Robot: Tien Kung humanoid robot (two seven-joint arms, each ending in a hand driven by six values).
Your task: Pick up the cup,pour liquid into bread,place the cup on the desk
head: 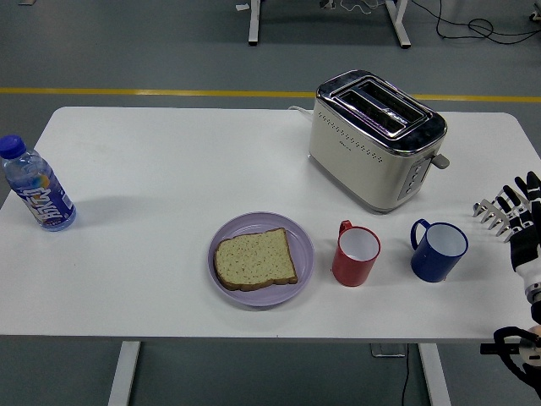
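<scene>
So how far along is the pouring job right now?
Both the red cup and blue cup stand upright on the table; the bread lies on its plate. The right hand, open, holds nothing. This fits before pickup or after set-down.

Right hand [517, 213]: black segmented fingers [526, 186] with silvery-white bands at the joints. A white cylindrical wrist section [531, 272] follows, then a black forearm joint [517, 348] with a round pale fitting, near right corner.
</scene>
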